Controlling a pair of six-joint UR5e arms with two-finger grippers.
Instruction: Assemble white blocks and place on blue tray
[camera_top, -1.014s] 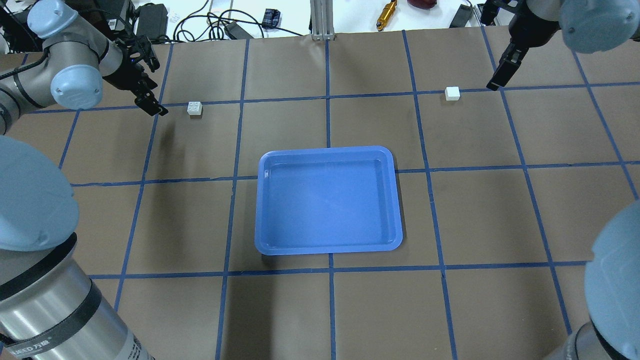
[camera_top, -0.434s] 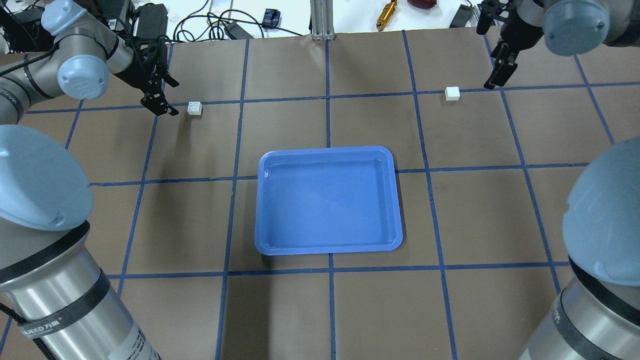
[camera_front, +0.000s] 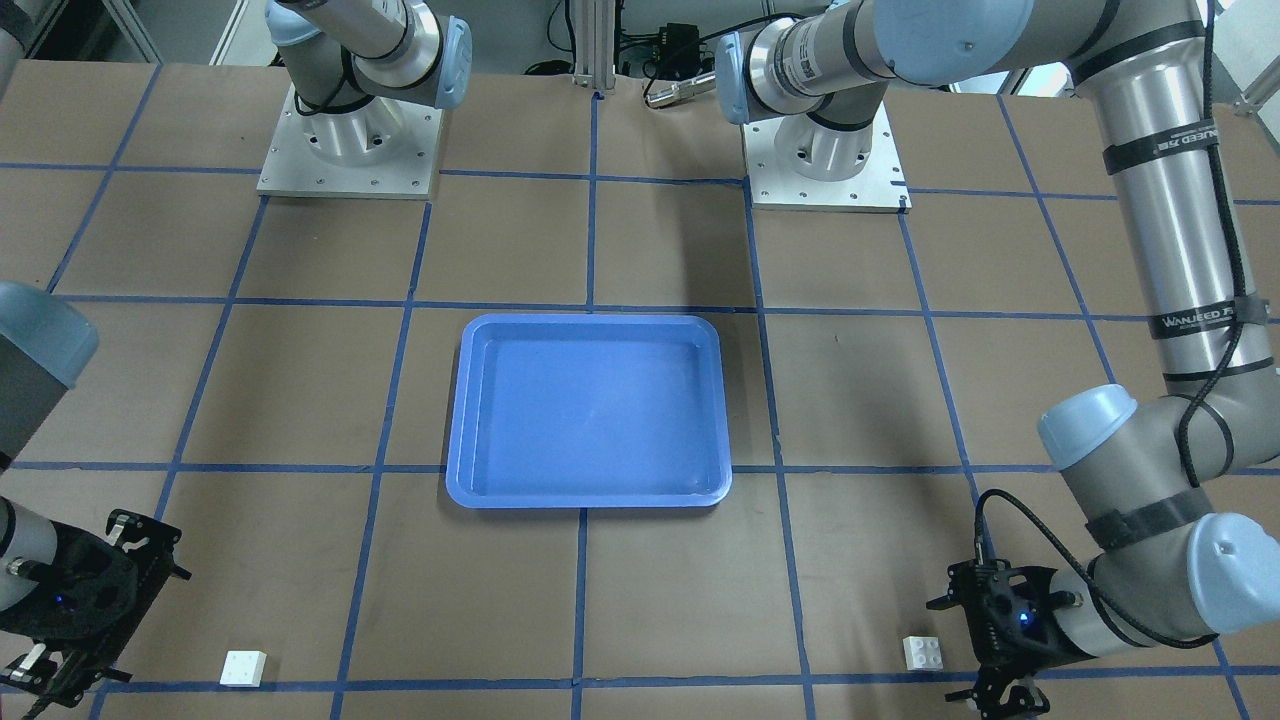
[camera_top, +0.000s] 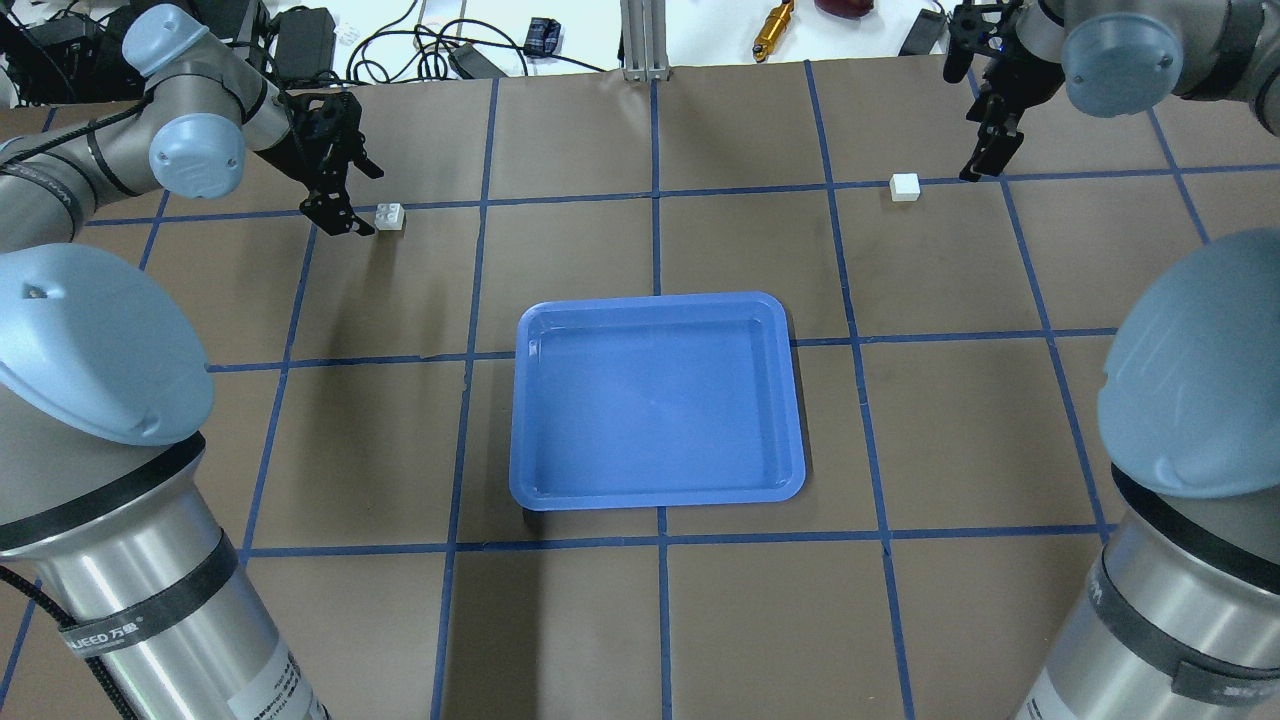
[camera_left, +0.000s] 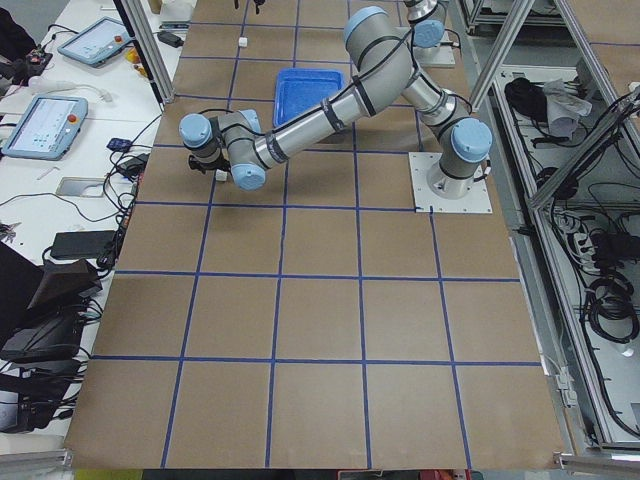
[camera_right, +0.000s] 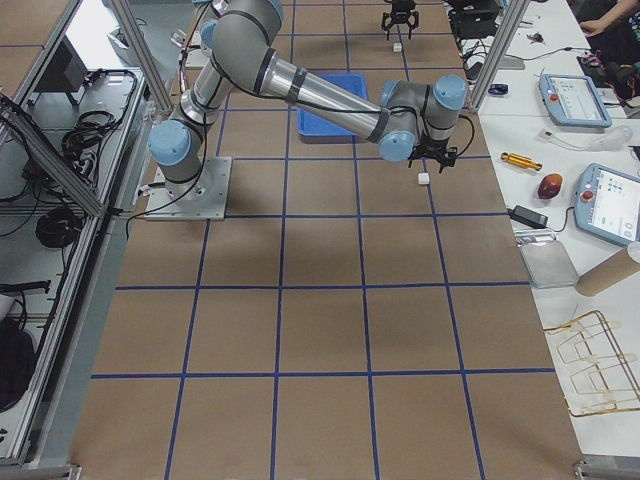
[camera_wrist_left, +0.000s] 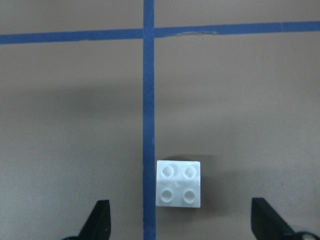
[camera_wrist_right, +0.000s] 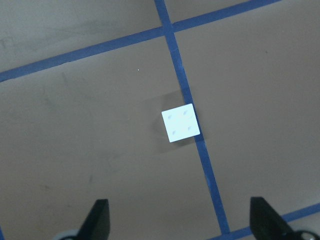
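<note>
One white block (camera_top: 390, 216), studs up, lies on the table far left; it also shows in the front view (camera_front: 924, 653). My left gripper (camera_top: 338, 218) hangs open just left of it. In the left wrist view the block (camera_wrist_left: 179, 183) sits just ahead of the open gripper (camera_wrist_left: 182, 225), centred between the fingers. The other white block (camera_top: 905, 187) lies far right. My right gripper (camera_top: 982, 162) is open above the table to its right; in the right wrist view the block (camera_wrist_right: 180, 123) is well ahead of the gripper (camera_wrist_right: 180, 225). The blue tray (camera_top: 516, 420) is empty at the centre.
Blue tape lines cross the brown table. Cables, power adaptors and a yellow tool (camera_top: 773, 28) lie beyond the far edge, beside an aluminium post (camera_top: 640, 40). The two arm bases (camera_front: 348, 150) stand on the robot's side. Both elbows loom large at the near corners.
My left gripper has moved right, close up to its block. My right gripper has shifted a little left and farther back. Both elbows have swung inward. The blocks and tray have not moved.
</note>
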